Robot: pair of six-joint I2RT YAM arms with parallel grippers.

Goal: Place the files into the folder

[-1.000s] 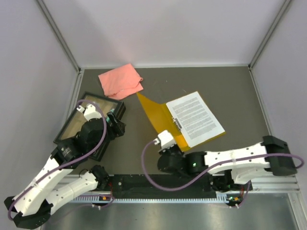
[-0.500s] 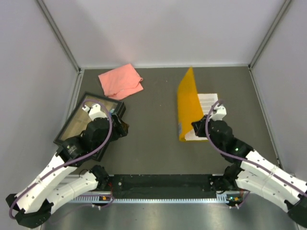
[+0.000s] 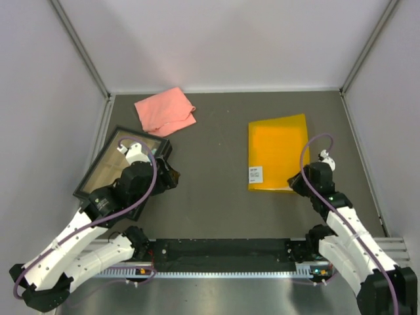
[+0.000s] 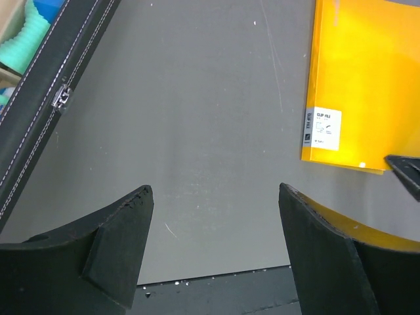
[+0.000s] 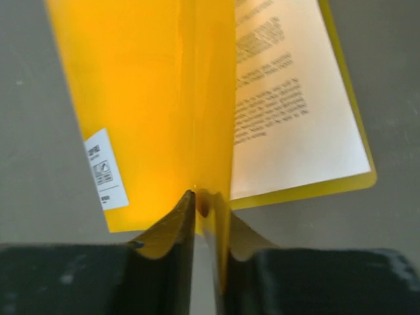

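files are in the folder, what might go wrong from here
The right end effector pinches the folder cover's edge; retreating before it lets go would likely drag the folder or flip it open. In the right wrist view the files show under a lifted cover, so sheets may slip out.

Pink cloth (image 3: 165,111) seen crumpled at far left of dark grey tabletop (image 3: 210,170). Black-framed tray (image 3: 142,135) laid askew by left wall, nearer than cloth, touching it. Teal ribbed piece (image 4: 25,41) glimpsed inside stitched rim.
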